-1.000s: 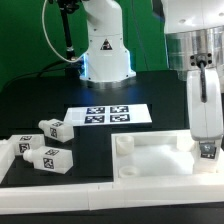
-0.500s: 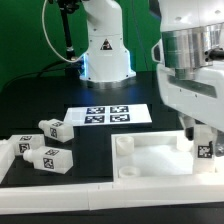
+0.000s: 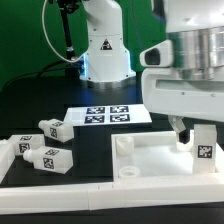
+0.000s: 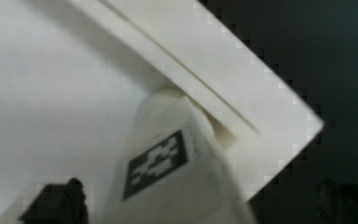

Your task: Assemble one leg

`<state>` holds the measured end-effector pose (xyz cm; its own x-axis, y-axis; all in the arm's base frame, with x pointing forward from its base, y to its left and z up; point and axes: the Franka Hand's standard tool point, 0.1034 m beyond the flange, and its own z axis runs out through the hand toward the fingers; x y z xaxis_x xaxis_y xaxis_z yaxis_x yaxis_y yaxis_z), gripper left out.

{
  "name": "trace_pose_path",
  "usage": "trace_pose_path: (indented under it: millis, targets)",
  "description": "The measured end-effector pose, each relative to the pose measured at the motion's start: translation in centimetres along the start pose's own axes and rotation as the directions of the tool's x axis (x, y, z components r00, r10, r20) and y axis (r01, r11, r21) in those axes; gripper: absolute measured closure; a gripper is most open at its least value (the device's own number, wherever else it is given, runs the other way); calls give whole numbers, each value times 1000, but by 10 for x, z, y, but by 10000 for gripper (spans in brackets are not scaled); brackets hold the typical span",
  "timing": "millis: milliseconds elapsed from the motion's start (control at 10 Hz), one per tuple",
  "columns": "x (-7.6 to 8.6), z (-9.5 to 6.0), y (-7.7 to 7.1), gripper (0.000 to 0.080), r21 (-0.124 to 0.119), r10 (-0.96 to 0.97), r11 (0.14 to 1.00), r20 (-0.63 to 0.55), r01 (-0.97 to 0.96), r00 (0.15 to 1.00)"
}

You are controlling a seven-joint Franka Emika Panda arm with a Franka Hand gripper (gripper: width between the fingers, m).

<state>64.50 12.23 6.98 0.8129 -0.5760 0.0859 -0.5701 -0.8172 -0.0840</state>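
In the exterior view the leg [image 3: 204,146] stands upright at the right end of the tabletop [image 3: 160,160], its long axis vertical, with one black-and-white tag facing the camera about halfway up. Its base sits at the tabletop's corner on the exterior view's right, though whether it is seated in a corner hole cannot be told. The gripper [image 3: 192,128] hangs just above and beside the leg, the arm's wide white wrist body filling the upper right of that view. A dark finger [image 3: 181,132] shows just to the exterior view's left of the leg's upper part; the other finger is hidden, but the jaws are spread, not pinching the leg. In the wrist view the leg [image 4: 172,165] appears as a pale block rising toward the camera, its tag on the near face, standing against the tabletop's [image 4: 87,90] raised rim, with two dark fingertips [image 4: 57,203] at the frame's edge on either side of it and apart from it. On the black table [image 3: 40,100], the marker board [image 3: 109,115] lies flat between the robot's base and the tabletop. Three more legs lie on their sides well apart from the tabletop at the exterior view's left: one [image 3: 53,128] nearest the marker board, one [image 3: 22,146] at the edge, and one [image 3: 50,159] nearest the camera.
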Motion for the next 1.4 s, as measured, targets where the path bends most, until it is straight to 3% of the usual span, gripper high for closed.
trace_pose_path:
  millis: [100,200,400,500,600,800,1000,1200,1400]
  targets:
    - [-2,-1,-5,150,-3,-126,992,-6,126,992]
    - [-1,0,-3,150,-3,-115,993,-5,115,993]
    - [1,1,1,409,-10,-81,997,-3,81,997]
    - [1,2,6,409,-18,-60,998,2,60,998]
    - [1,3,7,511,-18,7,1000,1,-7,1000]
    - [2,3,9,511,-18,188,982,1,-188,982]
    - [5,4,13,511,-13,493,870,23,-493,870]
    - [3,5,12,511,-5,752,655,96,-755,652]
    - [3,5,11,511,-30,869,483,136,-875,476]
